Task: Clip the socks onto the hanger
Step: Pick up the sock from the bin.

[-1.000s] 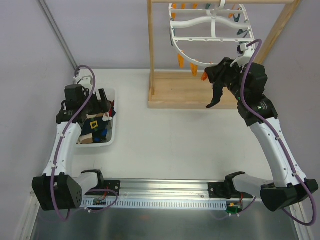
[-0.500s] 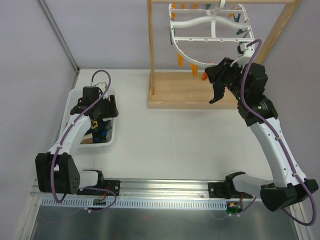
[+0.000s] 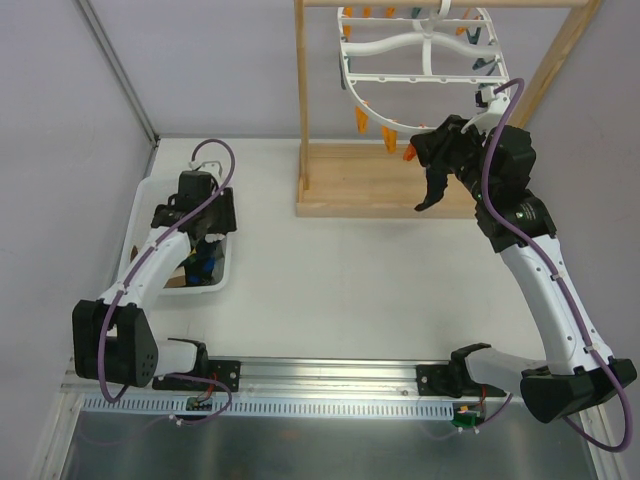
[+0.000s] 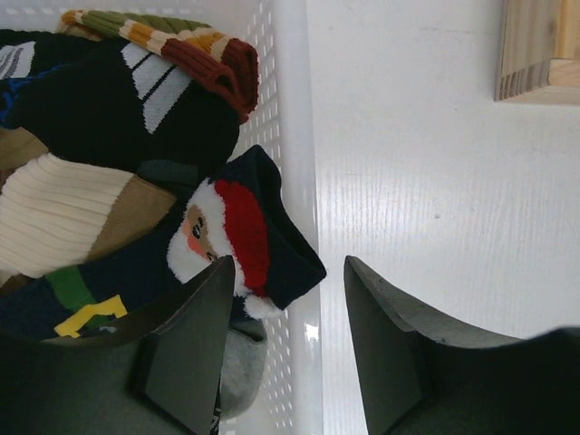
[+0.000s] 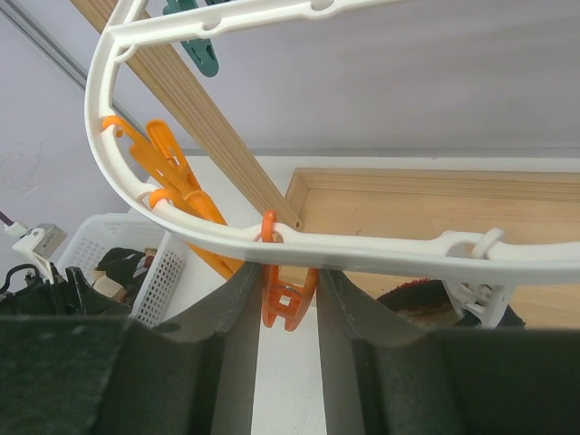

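Several socks (image 4: 118,118) lie piled in a white basket (image 4: 292,109); a navy one with a Santa face (image 4: 240,231) drapes toward the rim. My left gripper (image 4: 288,267) is open and straddles that rim, with the Santa sock's cuff between the jaws, touching neither pad. From above, the left gripper (image 3: 205,232) sits low over the basket's right side. The white oval hanger (image 5: 381,246) hangs from the wooden stand. My right gripper (image 5: 288,276) is shut on an orange peg (image 5: 288,304) under the hanger's lower rim (image 3: 347,75); from above this gripper (image 3: 428,195) is at the stand's front.
The light wooden stand (image 3: 360,185) has a tray-like base and two slanted posts. Other orange pegs (image 5: 172,172) and teal pegs (image 5: 195,50) hang along the hanger's rim. The white basket (image 3: 140,215) stands at the table's left, near the wall.
My left arm came down over the basket's right rim, and its jaws have narrowed. The right gripper has stayed on the orange peg.
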